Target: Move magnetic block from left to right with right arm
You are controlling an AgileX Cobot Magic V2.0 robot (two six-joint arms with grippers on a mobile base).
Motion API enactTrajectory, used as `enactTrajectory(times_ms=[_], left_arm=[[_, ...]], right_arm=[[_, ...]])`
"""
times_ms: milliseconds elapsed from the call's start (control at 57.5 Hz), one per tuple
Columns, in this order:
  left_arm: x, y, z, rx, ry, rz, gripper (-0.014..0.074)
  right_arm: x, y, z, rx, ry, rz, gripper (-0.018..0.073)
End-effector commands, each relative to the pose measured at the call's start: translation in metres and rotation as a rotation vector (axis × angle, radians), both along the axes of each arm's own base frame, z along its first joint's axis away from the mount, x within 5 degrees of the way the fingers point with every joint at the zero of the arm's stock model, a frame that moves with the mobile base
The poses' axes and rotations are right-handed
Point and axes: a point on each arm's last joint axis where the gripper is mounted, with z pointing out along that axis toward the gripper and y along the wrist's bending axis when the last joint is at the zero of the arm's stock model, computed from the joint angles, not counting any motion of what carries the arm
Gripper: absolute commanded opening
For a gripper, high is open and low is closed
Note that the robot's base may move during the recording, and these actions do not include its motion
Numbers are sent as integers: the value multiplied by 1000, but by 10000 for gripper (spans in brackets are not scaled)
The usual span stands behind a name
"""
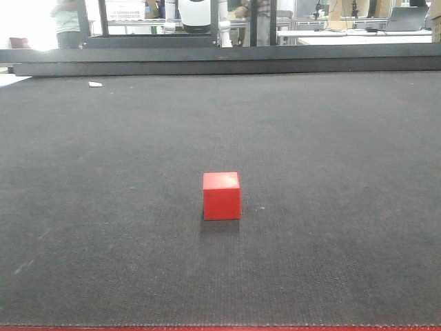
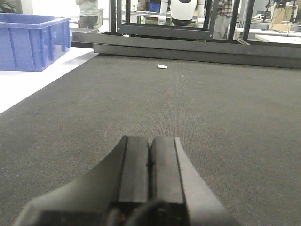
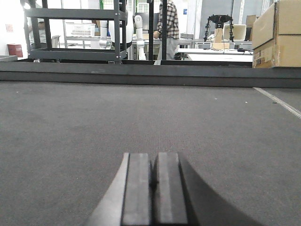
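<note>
The magnetic block [image 1: 222, 196], a small red cube with a lighter top, sits alone on the dark mat [image 1: 331, 138] near the middle of the front view. Neither arm shows in that view. In the left wrist view my left gripper [image 2: 150, 141] lies low over the mat with its two dark fingers pressed together, nothing between them. The right wrist view shows my right gripper [image 3: 154, 156] the same way, fingers closed on nothing. The cube appears in neither wrist view.
A blue bin [image 2: 33, 40] stands off the mat at the far left. A small white scrap [image 1: 95, 84] lies near the mat's back left. A dark rail [image 1: 220, 61] bounds the far edge. Cardboard boxes [image 3: 277, 35] stand at the far right.
</note>
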Motion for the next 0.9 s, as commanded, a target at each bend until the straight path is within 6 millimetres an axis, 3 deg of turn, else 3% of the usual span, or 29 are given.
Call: enactTrajectory(times_ms=[0,886], left_arm=[[-1,0,6,-8,-85,3,-126],[-1,0,6,-8,-85,3,-126]], right_arm=[[-3,-1,10,-19,-112,-13,56],[-3,-1,9,-19,-108,-13,56]])
